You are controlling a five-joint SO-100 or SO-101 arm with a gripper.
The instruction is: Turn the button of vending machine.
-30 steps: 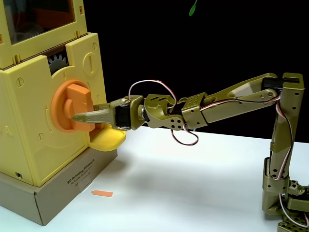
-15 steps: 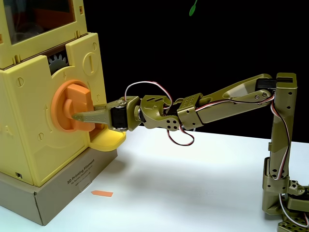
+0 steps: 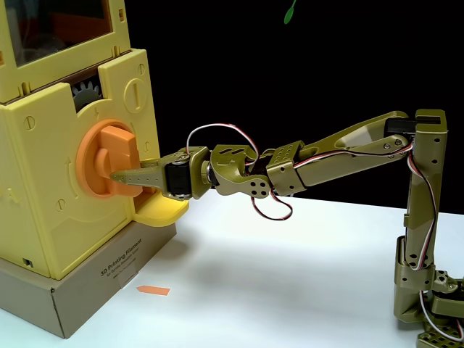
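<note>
From my remote station, the fixed view showed a black backdrop behind the whole rig, with a small green shape (image 3: 290, 11) hanging at the top edge. The white surface (image 3: 290, 275) filled the lower part of the view and was evenly lit, with a soft shadow under the arm.

The vending machine (image 3: 43, 217) stood at the left edge of the view, pale yellow, with a clear window at its top and a grey gear (image 3: 88, 93) visible in a slot above the dial. It rested on a brown cardboard box (image 3: 94, 290), which sat on the surface.

The olive-green arm (image 3: 348, 148) rose from its base at the right edge and reached horizontally leftward, with red and white wires looping at its wrist.

The button (image 3: 105, 163), a round orange dial with a raised bar standing roughly upright, sat on the machine's front face. A yellow tray (image 3: 163, 210) projected just below and to the right of it.

The pincer (image 3: 119, 175) was at the bar, one pointed finger lying across the front of the bar's lower part. I could not tell whether it was clamped on the bar.

A small orange tag (image 3: 153, 291) lay on the surface near the box.
</note>
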